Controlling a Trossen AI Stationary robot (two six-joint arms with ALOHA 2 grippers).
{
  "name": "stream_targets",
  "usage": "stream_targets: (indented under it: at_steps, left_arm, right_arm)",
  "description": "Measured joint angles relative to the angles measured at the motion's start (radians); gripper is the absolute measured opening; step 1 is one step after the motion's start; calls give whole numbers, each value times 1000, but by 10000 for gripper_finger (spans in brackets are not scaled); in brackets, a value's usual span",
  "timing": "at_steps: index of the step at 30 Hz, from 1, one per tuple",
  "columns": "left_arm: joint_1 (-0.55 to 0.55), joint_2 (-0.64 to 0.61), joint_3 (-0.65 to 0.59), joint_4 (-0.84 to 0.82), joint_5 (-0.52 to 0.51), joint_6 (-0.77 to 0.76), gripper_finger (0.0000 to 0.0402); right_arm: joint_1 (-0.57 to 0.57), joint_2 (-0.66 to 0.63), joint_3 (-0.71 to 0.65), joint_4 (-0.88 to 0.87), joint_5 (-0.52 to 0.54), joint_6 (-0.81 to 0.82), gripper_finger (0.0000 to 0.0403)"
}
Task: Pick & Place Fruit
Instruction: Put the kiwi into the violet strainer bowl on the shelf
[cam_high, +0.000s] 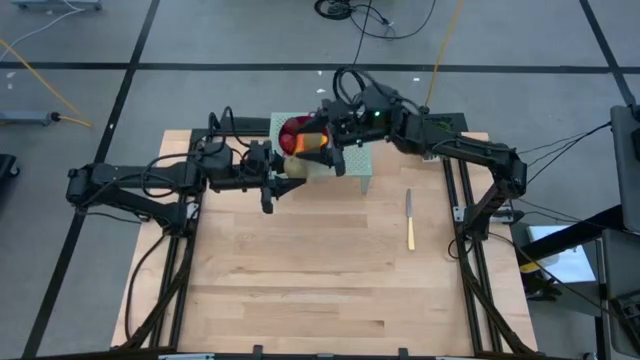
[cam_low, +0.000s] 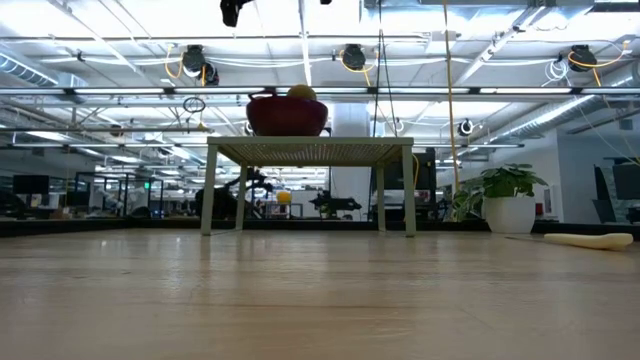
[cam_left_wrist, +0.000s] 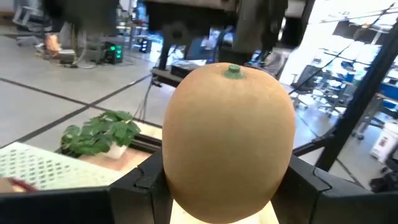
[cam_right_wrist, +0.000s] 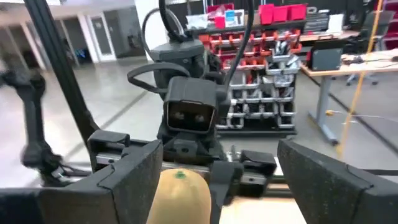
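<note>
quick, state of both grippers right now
left gripper: shut on the tan fruit.
right gripper: open, holding nothing, facing that fruit.

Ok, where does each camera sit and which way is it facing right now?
High: overhead, straight down on the table; both arms show.
Low: table height, level toward the small stand with the bowl; no arm identifiable.
Left wrist: looks past the left end effector, shut on the tan fruit.
Right wrist: looks past the open right end effector at the left arm.
Both wrist views share the tan fruit.
</note>
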Motion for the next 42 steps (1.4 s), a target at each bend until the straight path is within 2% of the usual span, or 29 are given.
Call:
stream_targets:
  at_steps: [5,7,10,16,23,31,37,42]
  left_arm:
    - [7,-18,0,-72,-73,0,196]
    - [21,-31,0,-101,-92,0,196]
    - [54,-32,0,-120,-98,-9,196]
    - [140,-31,38,-231,-78,-28,196]
    - [244,23,171,-376,-72,-21,196]
    - [334,193,375,-627,-63,-23,196]
    - [388,285,509,-770,-8,-27,196]
    - [430,312,565,-841,31,-66,196]
  right_arm:
    - [-9,-47,0,-153,70,-127,290]
    - [-1,-56,2,-196,129,-169,270]
    - [2,-89,-17,-262,138,-194,230]
    - [9,-172,-148,-235,164,-204,127]
    - [-14,-324,-374,-61,162,-200,10]
    - [-70,-503,-607,92,162,-141,6]
    - [-93,-623,-758,217,158,-218,3]
    - [-93,-710,-863,282,158,-320,1]
